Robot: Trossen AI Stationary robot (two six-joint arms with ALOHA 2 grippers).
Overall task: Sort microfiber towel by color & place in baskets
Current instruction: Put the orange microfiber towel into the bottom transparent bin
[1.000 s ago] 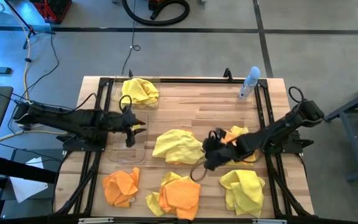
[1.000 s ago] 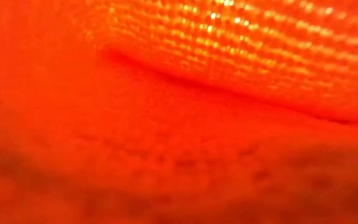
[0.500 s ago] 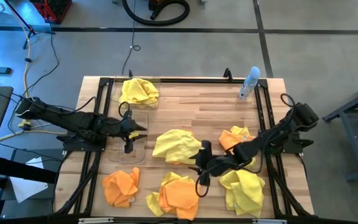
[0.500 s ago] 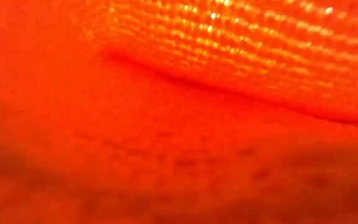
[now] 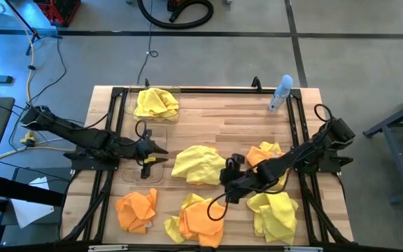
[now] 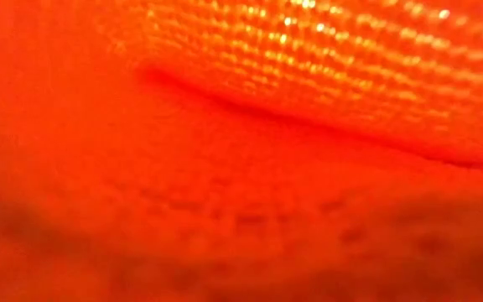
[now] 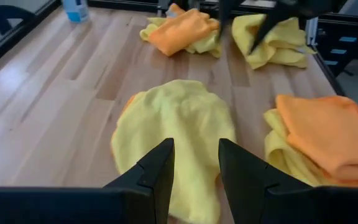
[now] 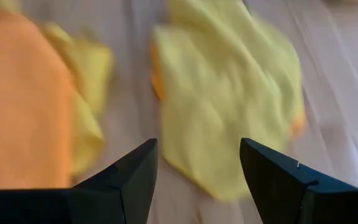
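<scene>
- The right gripper (image 5: 228, 183) hovers, fingers spread wide and empty, just beside the big yellow towel (image 5: 199, 165) at the middle of the wooden table (image 5: 236, 126).
- The left gripper (image 5: 151, 152) hangs over the empty basket (image 5: 144, 155) on the far side of that towel from the right arm — its fingers (image 7: 160, 171) stand narrowly apart, holding nothing.
- A second basket (image 5: 154, 103), beyond the first towards the table's back edge, holds a yellow cloth (image 5: 157, 102).
- Nearer the front edge than the middle towel lie an orange cloth (image 5: 136, 210), an orange-and-yellow heap (image 5: 198, 218) and a yellow pile (image 5: 274, 213).
- An orange-and-yellow bundle (image 5: 265, 154) lies behind the right arm — a spray bottle (image 5: 280, 93) stands in the back corner.
- The low view shows only orange fabric (image 6: 241, 151).
</scene>
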